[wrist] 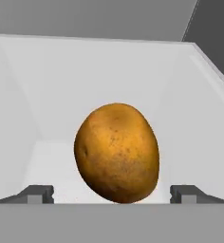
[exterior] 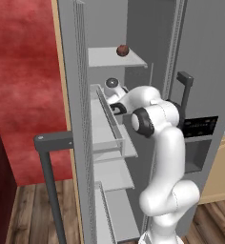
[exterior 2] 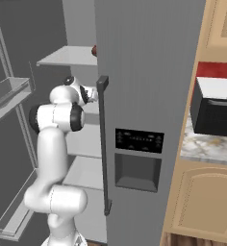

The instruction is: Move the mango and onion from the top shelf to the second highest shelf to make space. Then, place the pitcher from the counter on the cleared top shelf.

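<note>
the arm is reaching into the open fridge, its hand tucked in at the level of the second highest shelf (exterior: 105, 125), one below the top shelf (exterior: 109, 58). the onion (exterior: 122, 50) sits alone up top, dark and round, near the right edge.

in the hand view the gripper (wrist: 112, 193) has its fingertips (wrist: 37, 193) spread wide, one low on either side of the mango (wrist: 116, 153), with clear gaps between each tip and the fruit. nothing is gripped. the mango appears to sit on the pale shelf floor just ahead of the fingers, though where its underside meets the shelf is cut off at the bottom of the view, so i can't swear it is fully resting.

as for handling, the mango looks firm and smooth-skinned, a bit egg-shaped, likely to roll if nudged. i'd guess it is light enough for this gripper, and best taken across its narrower middle so the pads meet flatter flanks rather than the tapering ends. the onion looks rounder and would want a centred pinch across its widest part.
</note>
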Motion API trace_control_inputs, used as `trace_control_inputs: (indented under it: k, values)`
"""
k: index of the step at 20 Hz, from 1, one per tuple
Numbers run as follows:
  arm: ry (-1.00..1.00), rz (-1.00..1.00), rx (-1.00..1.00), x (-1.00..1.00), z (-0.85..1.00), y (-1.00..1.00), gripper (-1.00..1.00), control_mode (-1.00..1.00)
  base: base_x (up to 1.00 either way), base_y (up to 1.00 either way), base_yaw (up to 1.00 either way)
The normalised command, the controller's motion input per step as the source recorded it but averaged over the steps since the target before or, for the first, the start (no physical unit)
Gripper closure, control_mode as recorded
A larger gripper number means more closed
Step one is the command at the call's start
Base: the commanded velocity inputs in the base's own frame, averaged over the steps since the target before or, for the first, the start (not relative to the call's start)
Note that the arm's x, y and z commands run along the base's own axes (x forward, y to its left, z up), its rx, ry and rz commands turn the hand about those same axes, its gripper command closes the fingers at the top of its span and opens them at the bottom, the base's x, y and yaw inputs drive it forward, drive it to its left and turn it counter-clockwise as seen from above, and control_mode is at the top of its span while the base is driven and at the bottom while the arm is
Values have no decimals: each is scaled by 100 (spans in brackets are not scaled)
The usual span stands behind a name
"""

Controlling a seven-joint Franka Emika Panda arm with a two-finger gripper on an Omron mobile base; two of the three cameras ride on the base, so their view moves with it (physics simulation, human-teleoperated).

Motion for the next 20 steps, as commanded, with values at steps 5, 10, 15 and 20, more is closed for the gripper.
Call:
trace_control_inputs:
  k: [5,10,15,20]
  values:
    - [-1,0,0,-88,10,0,-100,-100,0,0,0]
    - [-10,0,0,-89,40,0,-100,-100,0,0,0]
    - [-19,0,0,-70,89,-1,-100,-100,0,0,0]
    - [-9,0,2,-52,100,0,-100,-100,0,0,0]
